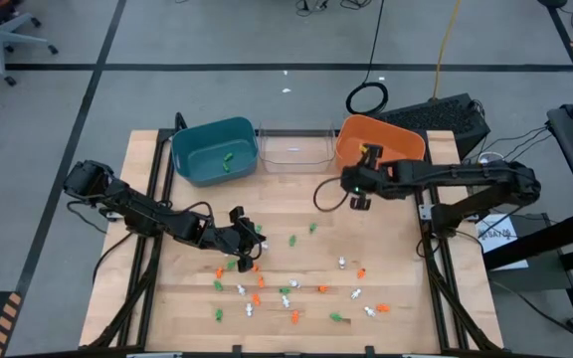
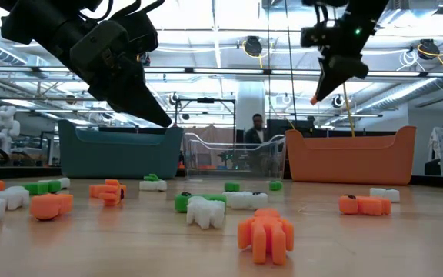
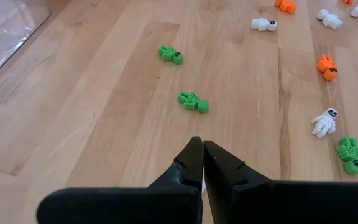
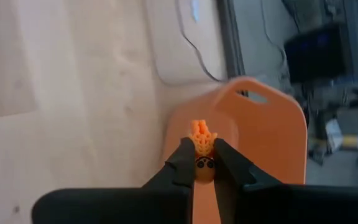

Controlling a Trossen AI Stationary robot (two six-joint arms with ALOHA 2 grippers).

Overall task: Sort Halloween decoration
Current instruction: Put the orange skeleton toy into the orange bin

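**Right end effector holds an orange trinket at the orange bin; left one closed over the tabletop**

At the far left of the tabletop [image 1: 147, 298], the left arm reaches in low from the edge. The left end effector [image 1: 245, 231] sits above the wood with its fingers pressed together and nothing between them; the left wrist view shows the two dark tips meeting over bare boards, with two green trinkets [image 3: 193, 101] lying just ahead of them.

Along the back edge stand three bins in a row: a teal bin [image 1: 214, 151] with a green piece inside, a clear bin [image 1: 294, 147] in the middle, and an orange bin [image 1: 381, 139] on the right.

The Halloween decoration [image 1: 286, 293] lies scattered over the front half of the tabletop, between the two arms: small orange, green and white pieces, mostly apart from one another. In the low view, orange, green and white ones lie on the wood in the foreground, in front of the bins.

On the right, the right arm stretches in from the side. The right end effector [image 1: 363, 189] hangs at the front rim of the orange bin, clamped on an orange trinket [image 4: 202, 142], which sticks out past the fingertips in the right wrist view, with the bin directly beyond it.
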